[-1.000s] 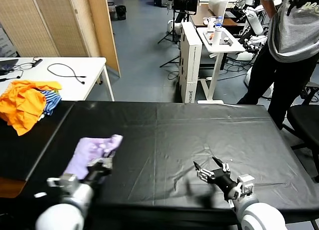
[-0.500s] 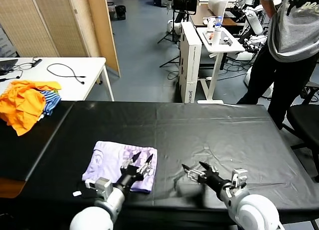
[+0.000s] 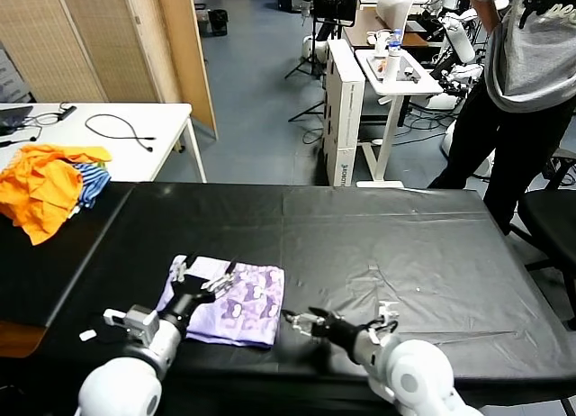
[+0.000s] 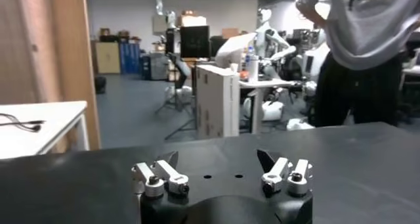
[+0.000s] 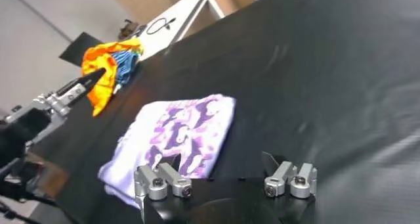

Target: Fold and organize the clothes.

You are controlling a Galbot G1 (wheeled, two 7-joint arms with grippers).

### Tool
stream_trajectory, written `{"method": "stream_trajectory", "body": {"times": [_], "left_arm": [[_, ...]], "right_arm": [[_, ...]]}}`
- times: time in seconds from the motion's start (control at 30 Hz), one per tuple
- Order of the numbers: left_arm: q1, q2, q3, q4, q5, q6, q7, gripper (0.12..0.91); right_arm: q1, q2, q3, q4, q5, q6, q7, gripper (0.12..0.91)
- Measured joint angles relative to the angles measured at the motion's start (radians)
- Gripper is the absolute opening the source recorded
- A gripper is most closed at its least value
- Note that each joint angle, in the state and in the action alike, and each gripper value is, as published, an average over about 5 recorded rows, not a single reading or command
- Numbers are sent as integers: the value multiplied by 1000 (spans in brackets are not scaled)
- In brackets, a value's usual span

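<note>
The clothes are one lavender T-shirt (image 3: 236, 301), folded flat with its purple print up, near the front of the black table (image 3: 387, 245). My left gripper (image 3: 207, 271) hovers open over the shirt's left part; the left wrist view shows its jaws (image 4: 218, 158) wide apart, with only black table between them. My right gripper (image 3: 304, 320) stands open just right of the shirt's near right corner, holding nothing. In the right wrist view the shirt (image 5: 177, 134) lies ahead of that open gripper (image 5: 222, 161).
A heap of orange and blue-striped garments (image 3: 45, 186) (image 5: 108, 58) lies at the table's far left, also visible from the right wrist. Behind it is a white table (image 3: 157, 119) with a cable. A person (image 3: 526, 83) and a chair (image 3: 553, 218) are at the back right.
My left gripper carried the bunched shirt over to the right, laid it flat, opened and drew back left. My right gripper moved left up to the shirt's edge.
</note>
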Motion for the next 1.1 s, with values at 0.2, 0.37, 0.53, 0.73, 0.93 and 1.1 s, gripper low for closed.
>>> {"method": "stream_trajectory", "body": {"times": [0.2,0.37,0.53,0.73,0.93,1.1], "left_arm": [[11,-2,-23,-5,8,-2,-4,907],[22,-7,-36,-10,9,-3,-15,907],[33,-19,-37,-17,9,-2,-24,907],[35,-16,-48,-9,10,-2,-24,907],[26,-27,-44,13,18,-6,-23,907],[31,-33,-43,19,19,-9,-23,907]], "right_arm": [[44,39,-71,-61,-13,2,-11,848],[65,63,-108,-99,-45,8,-26,568],[62,69,-110,-102,-55,4,-23,267],[66,15,-43,-59,-94,-19,-11,167],[103,-83,51,-63,-150,-20,-27,164],[110,-142,98,-65,-165,-20,-27,164]]}}
